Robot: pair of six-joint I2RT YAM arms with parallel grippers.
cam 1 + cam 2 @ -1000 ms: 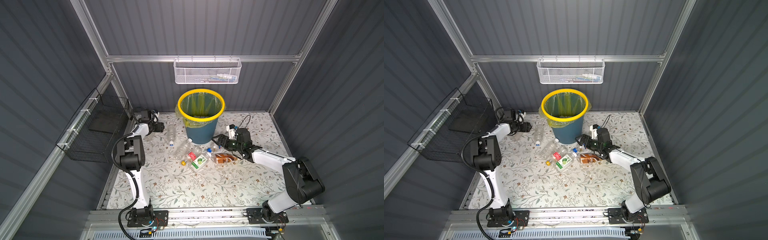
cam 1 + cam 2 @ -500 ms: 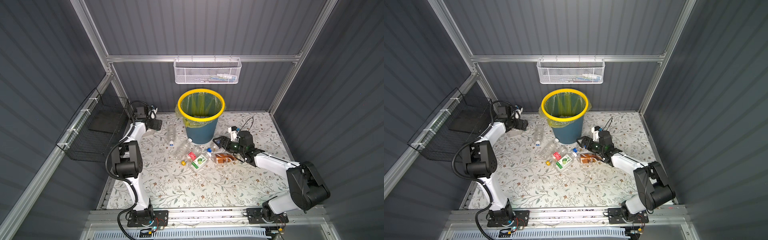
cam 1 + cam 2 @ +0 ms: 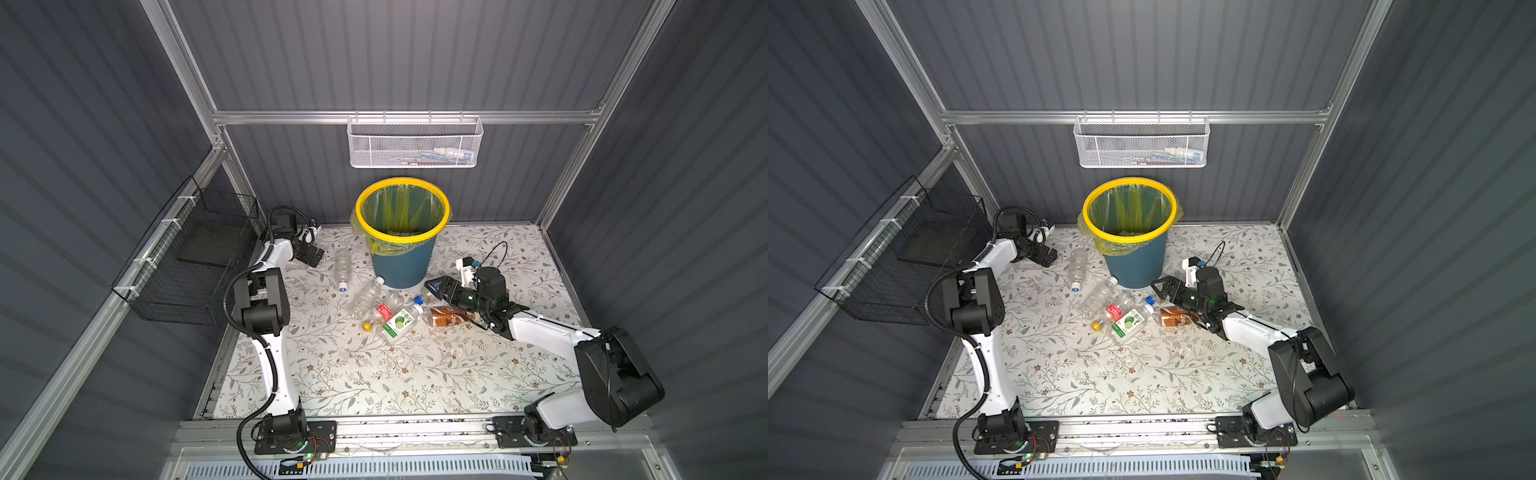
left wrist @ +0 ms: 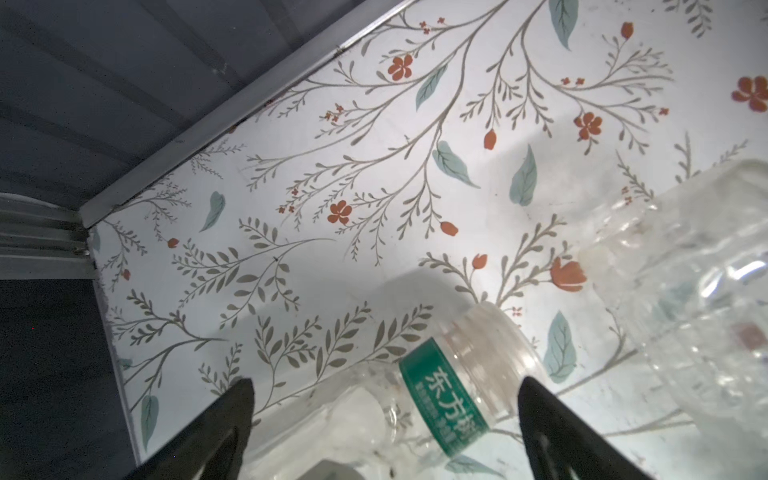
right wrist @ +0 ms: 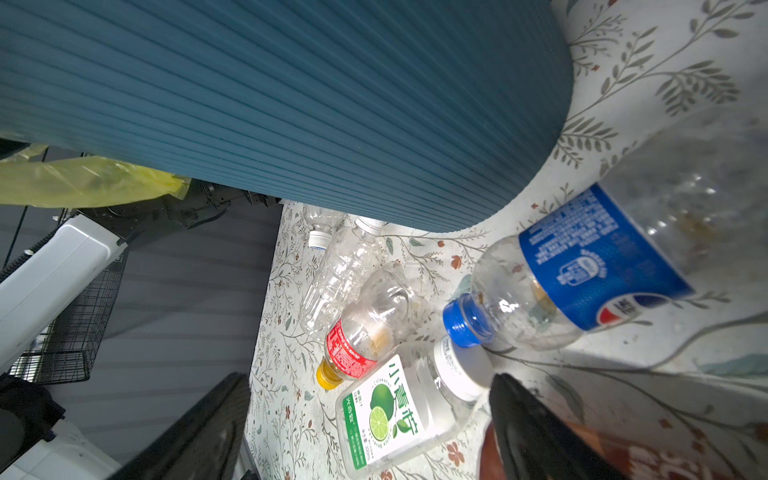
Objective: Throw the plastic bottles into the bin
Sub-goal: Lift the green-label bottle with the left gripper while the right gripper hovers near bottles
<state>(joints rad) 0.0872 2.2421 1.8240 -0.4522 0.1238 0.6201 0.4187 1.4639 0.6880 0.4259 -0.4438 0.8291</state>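
- Bin (image 3: 401, 266): upright at the rear of the table (image 3: 374, 374); contents at its bottom unclear.
- Plastic bottles (image 3: 365, 295): several lie on the table beside the bin's base; task unfinished.
- Left gripper (image 3: 311, 257): jaws spread, straddling green-labelled bottle (image 4: 444, 399), not clamped.
- Right gripper (image 3: 436, 286): jaws spread, empty.

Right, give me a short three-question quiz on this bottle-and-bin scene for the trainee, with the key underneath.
1. True or false: the bin lies tipped over on its side.
2. The cap of the red-label bottle is: A blue, B yellow-orange, C white.
3. Which gripper, open, has the green-banded bottle lying between its jaws?

Key
1. False: it stands upright, mouth up.
2. B.
3. The left gripper, as its wrist view shows.
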